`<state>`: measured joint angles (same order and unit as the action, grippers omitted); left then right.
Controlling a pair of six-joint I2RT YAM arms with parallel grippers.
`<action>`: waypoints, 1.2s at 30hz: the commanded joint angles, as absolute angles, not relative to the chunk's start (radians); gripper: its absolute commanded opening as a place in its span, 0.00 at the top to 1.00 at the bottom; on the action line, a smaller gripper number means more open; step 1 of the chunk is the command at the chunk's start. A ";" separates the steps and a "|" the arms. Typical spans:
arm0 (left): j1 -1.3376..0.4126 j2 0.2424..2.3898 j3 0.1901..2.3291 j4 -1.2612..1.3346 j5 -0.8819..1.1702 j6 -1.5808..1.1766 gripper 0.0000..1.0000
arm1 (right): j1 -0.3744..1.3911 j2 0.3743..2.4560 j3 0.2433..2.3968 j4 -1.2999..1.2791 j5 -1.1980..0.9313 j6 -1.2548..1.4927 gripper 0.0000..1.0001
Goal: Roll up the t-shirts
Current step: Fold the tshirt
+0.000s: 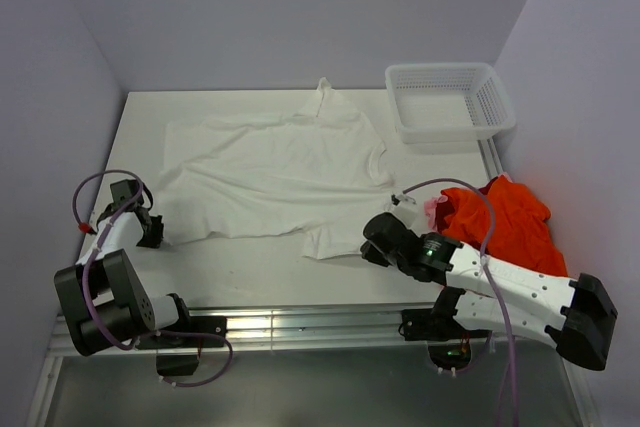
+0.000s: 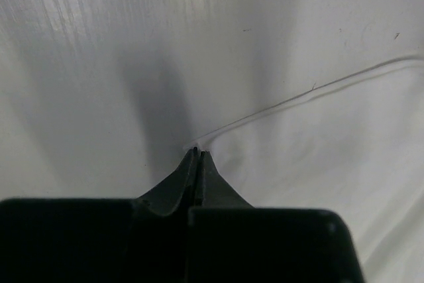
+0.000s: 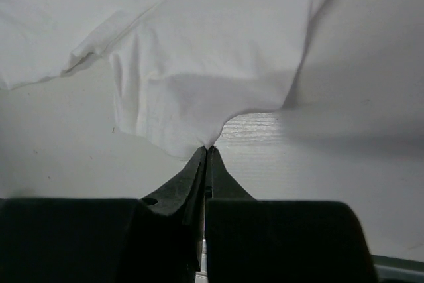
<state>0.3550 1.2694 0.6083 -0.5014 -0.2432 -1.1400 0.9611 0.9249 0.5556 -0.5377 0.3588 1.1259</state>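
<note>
While the left gripper point(image 2: 199, 154) and right gripper point(image 3: 209, 150) are clamping the white t-shirt point(image 1: 270, 172) at its near hem, it is lying unrolled; orange-red t-shirts point(image 1: 505, 222) are waiting to its right.

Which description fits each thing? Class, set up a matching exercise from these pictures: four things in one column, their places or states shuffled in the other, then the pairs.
Things
1. white t-shirt
2. orange-red t-shirt
3. basket
4. right arm's fingers

Places or states
A. crumpled in a heap at the right edge
B. pinched shut on white cloth
C. spread out on the table
D. standing at the far right corner

Pairs: 1-C, 2-A, 3-D, 4-B
</note>
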 commanded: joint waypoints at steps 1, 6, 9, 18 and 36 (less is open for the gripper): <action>0.359 1.270 0.601 -0.489 -0.210 -1.118 1.00 | 0.956 0.867 0.614 -0.678 0.439 1.140 1.00; 0.360 1.255 0.621 -0.508 -0.181 -1.101 1.00 | 0.956 0.747 0.634 -0.787 0.477 1.155 1.00; 0.360 1.247 0.646 -0.523 -0.189 -1.092 1.00 | 0.956 0.697 0.640 -0.834 0.495 1.160 1.00; 0.370 1.223 0.710 -0.589 -0.209 -1.058 1.00 | 0.954 0.703 0.666 -0.839 0.457 1.126 1.00; 0.494 1.203 0.808 -0.681 -0.187 -0.969 1.00 | 0.838 0.943 0.822 -0.718 0.351 0.813 1.00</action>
